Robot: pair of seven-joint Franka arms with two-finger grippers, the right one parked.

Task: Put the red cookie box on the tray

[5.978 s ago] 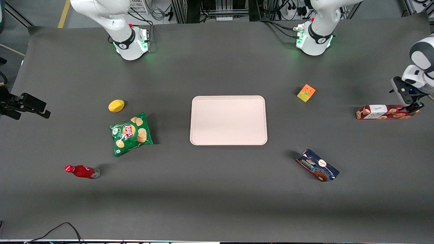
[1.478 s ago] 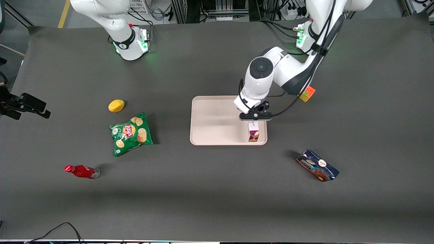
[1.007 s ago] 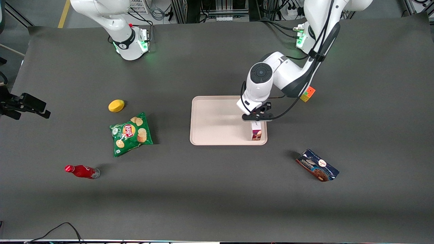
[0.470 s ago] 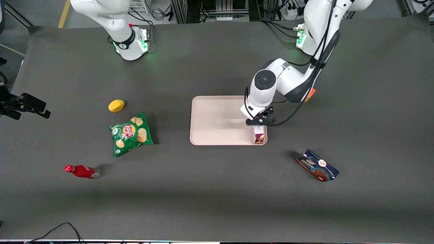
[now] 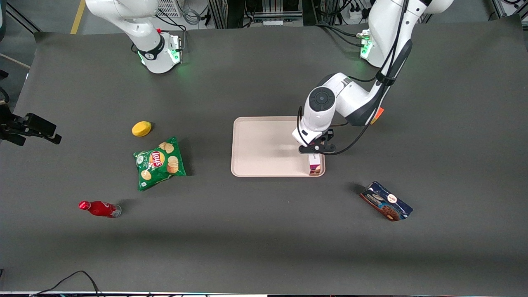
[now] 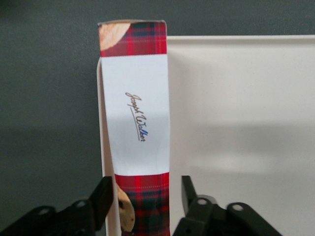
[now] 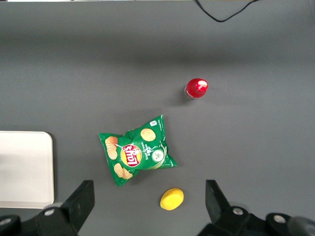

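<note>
The gripper [image 6: 143, 206] is seen spread, a finger [image 6: 101, 199] on either side of the box [image 6: 135, 123] with a gap to each, at the tray [image 5: 264, 144] edge toward the working arm. The box (light, stiff card, by appearance) is best pinched across its narrow width. It lies flat along the rim, long axis pointing toward the front camera.

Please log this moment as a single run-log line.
stage: releasing | gripper: open, straddling red cookie box | box: lying along tray edge toward working arm's end
</note>
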